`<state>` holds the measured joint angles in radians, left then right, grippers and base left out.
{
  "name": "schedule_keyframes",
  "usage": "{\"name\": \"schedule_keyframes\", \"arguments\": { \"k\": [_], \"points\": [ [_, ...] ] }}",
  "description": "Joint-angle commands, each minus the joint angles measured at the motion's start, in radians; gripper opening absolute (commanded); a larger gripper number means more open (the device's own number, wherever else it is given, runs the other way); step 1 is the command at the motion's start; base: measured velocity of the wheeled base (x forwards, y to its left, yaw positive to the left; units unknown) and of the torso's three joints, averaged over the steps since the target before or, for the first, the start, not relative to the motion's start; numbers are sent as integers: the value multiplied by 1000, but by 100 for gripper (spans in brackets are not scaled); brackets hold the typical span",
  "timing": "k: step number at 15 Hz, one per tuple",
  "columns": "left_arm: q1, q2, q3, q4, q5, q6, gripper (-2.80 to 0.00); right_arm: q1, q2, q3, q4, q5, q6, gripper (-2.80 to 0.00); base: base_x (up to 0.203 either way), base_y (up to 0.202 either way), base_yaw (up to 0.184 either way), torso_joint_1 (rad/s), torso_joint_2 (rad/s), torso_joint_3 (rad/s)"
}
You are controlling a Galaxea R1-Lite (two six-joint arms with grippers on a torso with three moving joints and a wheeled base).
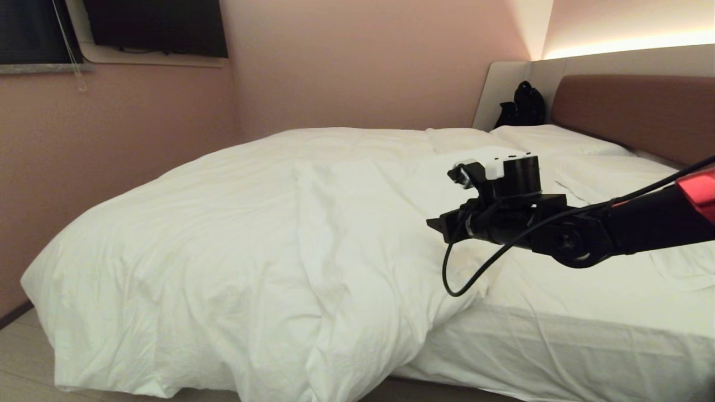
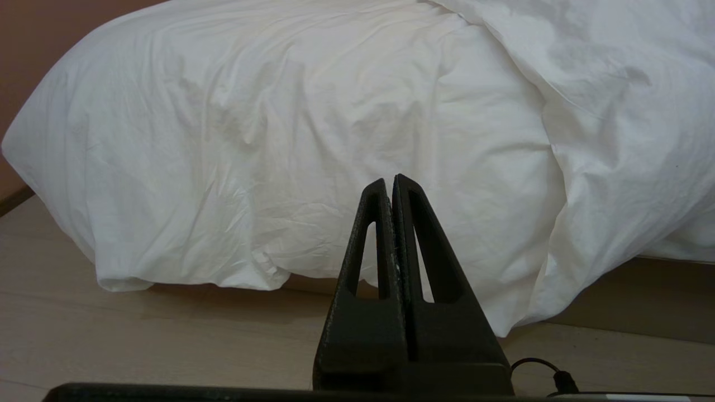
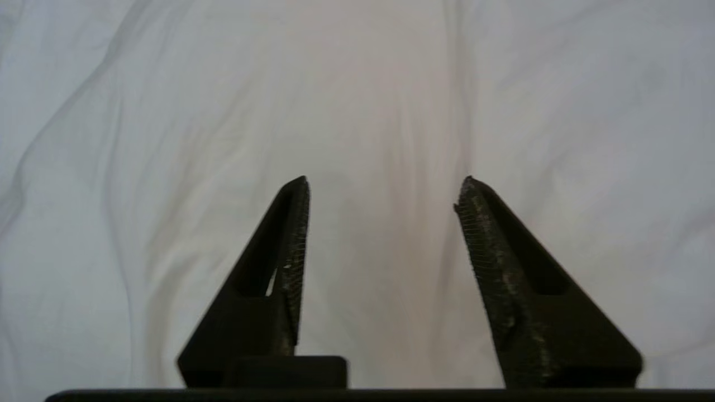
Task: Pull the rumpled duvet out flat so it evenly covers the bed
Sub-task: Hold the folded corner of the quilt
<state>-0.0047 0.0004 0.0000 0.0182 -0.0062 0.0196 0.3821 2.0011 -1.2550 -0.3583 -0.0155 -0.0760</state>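
Right gripper (image 3: 382, 192) hangs w/ fingers spread, nothing btwn them, just above the duvet (image 1: 234, 223). Duvet's bunched over the foot half of the bed (image 1: 558, 346), one corner drooping to the floor. Left gripper (image 2: 389, 184) clenched empty, low beside that drooping edge.

My room is dim and warm-toned; a light strip (image 1: 625, 44) glows above the headboard (image 1: 637, 114). Soft shadows fill the duvet (image 1: 234, 223) creases. My right wrist view looks slightly soft.

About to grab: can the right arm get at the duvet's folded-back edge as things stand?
Probably yes. The right pincer is open, pointing at the duvet, with nothing between them.
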Motion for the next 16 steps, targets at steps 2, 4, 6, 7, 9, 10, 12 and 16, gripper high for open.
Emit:
{"name": "schedule_keyframes", "arguments": {
  "k": [2,4,6,7,9,10,12,16],
  "points": [
    [0,0,0,0,0,0,-280,16,46,-48,-4,-5,-1,-280,0,0,0,0,0,0],
    [0,0,0,0,0,0,-280,30,87,-98,-4,-14,-1,-280,0,0,0,0,0,0],
    [0,0,0,0,0,0,-280,44,147,-166,-1,-39,-1,-280,0,0,0,0,0,0],
    [0,0,0,0,0,0,-280,51,159,-181,1,-50,-1,-280,0,0,0,0,0,0],
    [0,0,0,0,0,0,-280,65,197,-234,15,-92,-2,-280,0,0,0,0,0,0],
    [0,0,0,0,0,0,-280,76,219,-266,36,-117,-1,-280,0,0,0,0,0,0],
    [0,0,0,0,0,0,-280,79,229,-294,75,-124,23,-280,0,0,0,0,0,0],
    [0,0,0,0,0,0,-280,78,251,-405,242,-121,65,-280,0,0,0,0,0,0]
  ]
}}
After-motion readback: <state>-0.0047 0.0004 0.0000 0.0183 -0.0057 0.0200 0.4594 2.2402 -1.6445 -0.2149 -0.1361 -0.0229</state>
